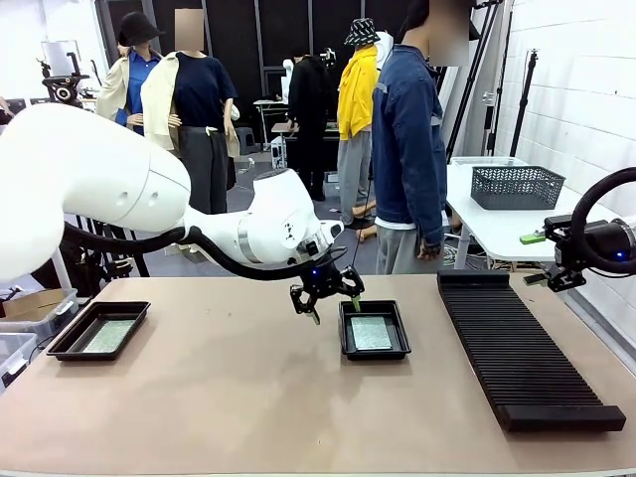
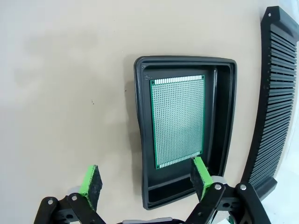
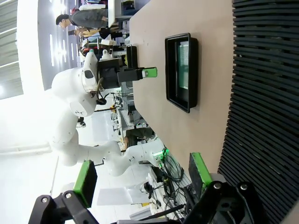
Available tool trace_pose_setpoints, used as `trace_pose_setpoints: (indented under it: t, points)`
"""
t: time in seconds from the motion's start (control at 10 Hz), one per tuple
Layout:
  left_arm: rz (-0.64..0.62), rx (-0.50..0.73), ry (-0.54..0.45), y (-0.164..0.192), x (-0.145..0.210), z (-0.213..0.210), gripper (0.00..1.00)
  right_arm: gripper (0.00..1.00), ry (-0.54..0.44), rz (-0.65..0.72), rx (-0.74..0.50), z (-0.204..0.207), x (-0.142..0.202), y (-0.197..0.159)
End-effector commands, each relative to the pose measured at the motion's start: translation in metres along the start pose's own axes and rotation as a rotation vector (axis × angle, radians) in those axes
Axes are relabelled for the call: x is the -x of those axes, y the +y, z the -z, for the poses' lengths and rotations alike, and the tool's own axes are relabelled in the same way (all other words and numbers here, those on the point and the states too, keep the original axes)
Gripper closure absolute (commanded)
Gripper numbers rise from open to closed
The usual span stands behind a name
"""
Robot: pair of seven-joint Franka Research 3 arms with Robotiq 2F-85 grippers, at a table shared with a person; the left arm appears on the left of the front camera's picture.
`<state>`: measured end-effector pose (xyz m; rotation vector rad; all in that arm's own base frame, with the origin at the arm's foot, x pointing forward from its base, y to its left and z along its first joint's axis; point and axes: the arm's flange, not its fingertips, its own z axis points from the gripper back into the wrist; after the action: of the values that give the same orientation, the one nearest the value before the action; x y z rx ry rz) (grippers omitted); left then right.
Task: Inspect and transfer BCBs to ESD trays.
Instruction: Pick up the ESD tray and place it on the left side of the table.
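Over the middle tray (image 1: 345, 341), the left gripper (image 1: 325, 295) hangs open, empty.
A green board (image 1: 371, 333) lies flat inside; the right gripper (image 3: 142, 179) gapes too.

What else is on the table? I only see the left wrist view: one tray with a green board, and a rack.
Observer: A second tray sits at the table's left end, with a board in it too.
Operator: Where's the other arm?
Observer: The right gripper hangs open at the right, above the rack's far end.
Operator: Is anybody there?
Observer: Mannequins stand at the table's far side.
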<state>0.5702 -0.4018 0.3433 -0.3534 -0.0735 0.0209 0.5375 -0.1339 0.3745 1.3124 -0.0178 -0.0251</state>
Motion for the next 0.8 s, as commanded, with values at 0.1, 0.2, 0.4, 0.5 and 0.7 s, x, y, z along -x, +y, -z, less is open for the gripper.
trace_pose_setpoints:
  t: [0.1,0.2,0.4,0.5,0.7]
  points:
    - [-0.035,-0.032,0.021,-0.006,-0.008,0.012,0.00,0.00,-0.011,0.012,0.011,0.002,0.002,0.002]
    - [-0.034,-0.029,0.030,-0.005,-0.008,0.016,0.00,0.00,-0.011,0.012,0.011,0.002,0.002,0.002]
    - [-0.031,-0.027,0.041,-0.005,-0.007,0.021,0.00,0.00,-0.011,0.012,0.011,0.002,0.002,0.002]
    - [-0.030,-0.029,0.048,-0.006,-0.006,0.024,0.00,0.00,-0.011,0.012,0.011,0.002,0.002,0.002]
    - [-0.016,-0.027,0.060,-0.007,-0.007,0.027,0.12,0.00,-0.011,0.012,0.011,0.002,0.002,0.002]
